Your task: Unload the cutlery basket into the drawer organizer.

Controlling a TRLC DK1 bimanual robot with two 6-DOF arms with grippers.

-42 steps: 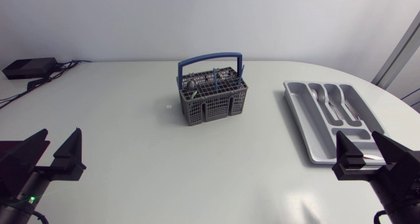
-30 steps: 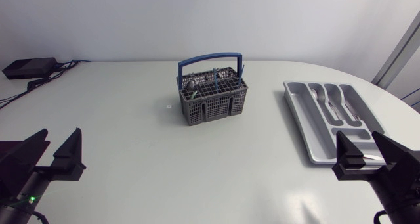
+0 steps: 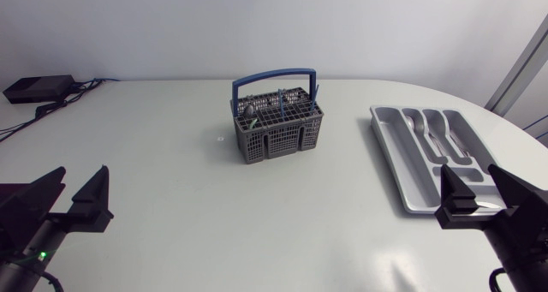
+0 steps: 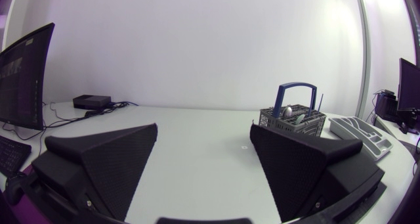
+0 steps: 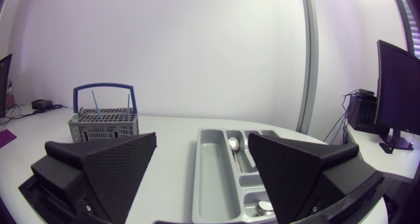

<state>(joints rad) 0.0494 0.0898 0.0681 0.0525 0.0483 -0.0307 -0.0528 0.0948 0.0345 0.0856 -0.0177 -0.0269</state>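
Head view: left end effector sits low at the near edge of the table, fingers spread wide, nothing between them. Right end effector is the same, spread and empty, at the near end of the drawer organizer, which shows between its fingers in the right wrist view. The organizer lies flat on my right, with spoons in its slots. The cutlery basket stands upright mid-table, well apart from both arms. Its blue handle arches over it, and a spoon bowl and thin blue pieces poke up.

My read: the cutlery is stiff, light and smooth, likely slippery in broad fingers. I'd pinch one piece across its exposed upper end and lift straight up to clear the grid. The basket is light plastic and may tip or drag.
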